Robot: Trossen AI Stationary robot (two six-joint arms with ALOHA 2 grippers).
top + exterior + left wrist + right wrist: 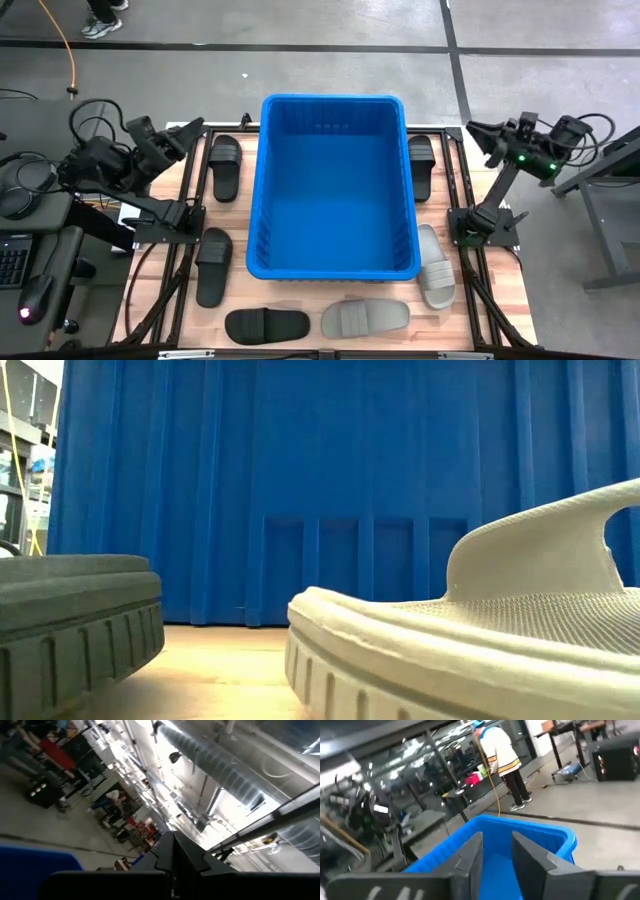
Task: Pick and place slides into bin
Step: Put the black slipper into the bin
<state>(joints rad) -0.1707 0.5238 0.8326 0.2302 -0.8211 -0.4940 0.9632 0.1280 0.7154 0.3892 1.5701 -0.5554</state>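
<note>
High view: the bin (pixel 333 190) stands mid-table, nothing visible inside it, with slides lying around it on the wood.
Black slides: one (pixel 225 166) just left of the bin's far end; one (pixel 213 265) left of its near end; one (pixel 267 325) in front of it near the table's front edge; one (pixel 422 165) just right of the far end, close against the wall.
Grey slides: one (pixel 365 318) in front of the bin, beside the black one; one (pixel 434 265) against the bin's near right corner.
Left gripper (pixel 190 133): raised off the left side of the table, near the bin's far left corner; fingers (pixel 175 857) pressed together, grasping nothing.
Right gripper (pixel 481 136): raised beyond the table's right edge, pointing toward the bin; fingers (pixel 472 857) parted with a gap between them, nothing held.
Low view: grey slide (pixel 480 640) close up at right, a dark sole (pixel 75 615) at left, blue bin wall (pixel 330 480) behind.
Person (pixel 502 757): standing on the floor beyond the bin in the right wrist view.
</note>
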